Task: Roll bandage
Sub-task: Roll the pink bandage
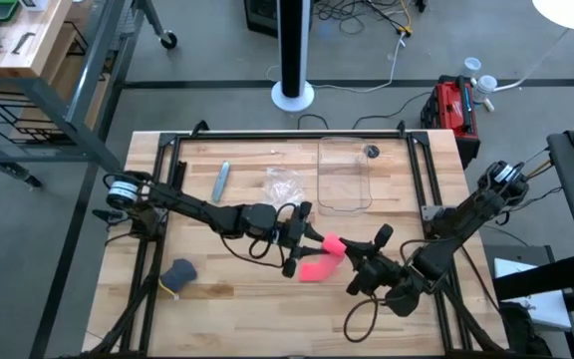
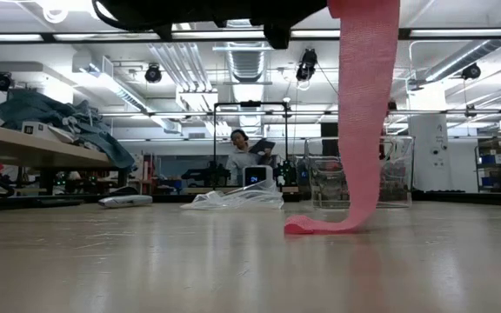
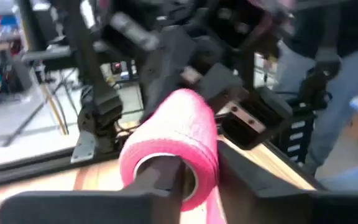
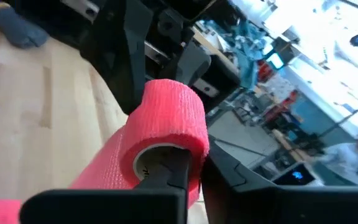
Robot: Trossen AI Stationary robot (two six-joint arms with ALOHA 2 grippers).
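Gripping the bandage (image 1: 325, 254) from both ends, the two sets of jaws meet just below the middle of the high view: the right gripper (image 4: 169, 177) has one dark finger pushed into the hollow core of the roll and the other outside the wall, so its jaws look clamped on the roll's wall, while the left gripper (image 3: 166, 180) shows the same arrangement from the opposite end, one finger in the core and the jaws closing around the wrapped layers. The roll is held above the worktop (image 1: 227, 279), and from it a loose tail hangs down; in the low view that tail drops as a long strip from the upper right of the frame and curls flat onto the wood right of centre. Judging by this, the rolling is partly done: a compact cylinder of several turns exists, but a fair length of strip is left to wind. The bandage is bright pink-red, soft and finely woven, with a slightly crinkled, clingy surface; the roll is a short hollow cylinder, the tail a narrow limp band. The worktop is pale, smooth plank wood.
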